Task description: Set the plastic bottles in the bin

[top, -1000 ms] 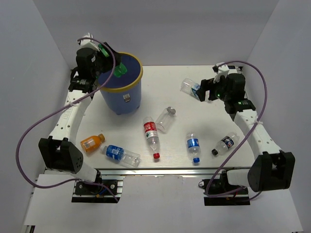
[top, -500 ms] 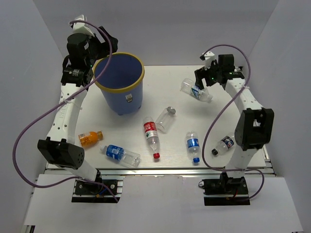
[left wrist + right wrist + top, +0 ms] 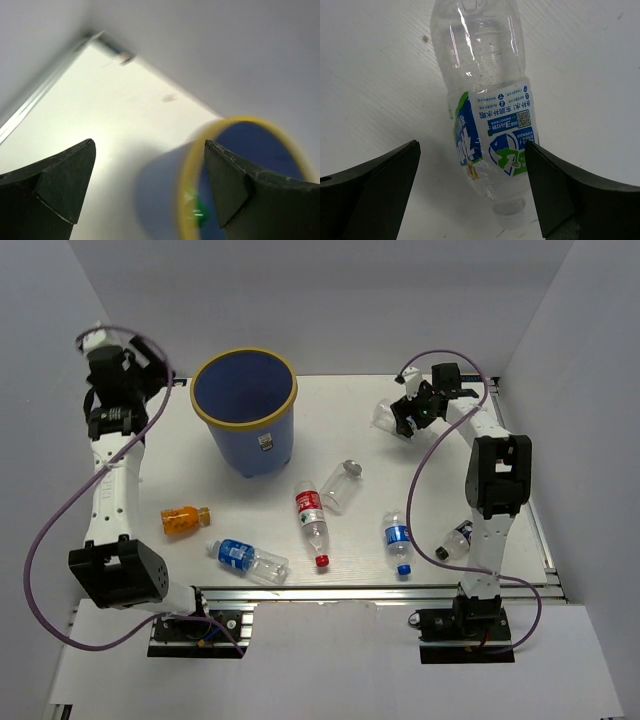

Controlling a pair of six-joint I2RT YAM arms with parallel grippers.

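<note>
A: Clear plastic bottle with blue-green label [image 3: 487, 125]: where is it found?
B: Between the released jaws of the right gripper [image 3: 471, 147], lying ungrasped on the white table [image 3: 355, 430] near its far edge.
A: The left gripper [image 3: 149, 145]?
B: Jaws released, nothing held, by the grey wall [image 3: 30, 390], left of the round blue plastic bin [image 3: 245, 435].

The setting is a robotics lab test cell. A flat white tabletop [image 3: 440, 500] is boxed in by plain pale grey panel walls [image 3: 400, 300]. A bare aluminium frame rail [image 3: 340, 595] runs along the near edge. The white-and-black left robot arm [image 3: 105, 490] and right robot arm [image 3: 493, 470] are bolted there, trailing looped purple cables [image 3: 28, 570].
</note>
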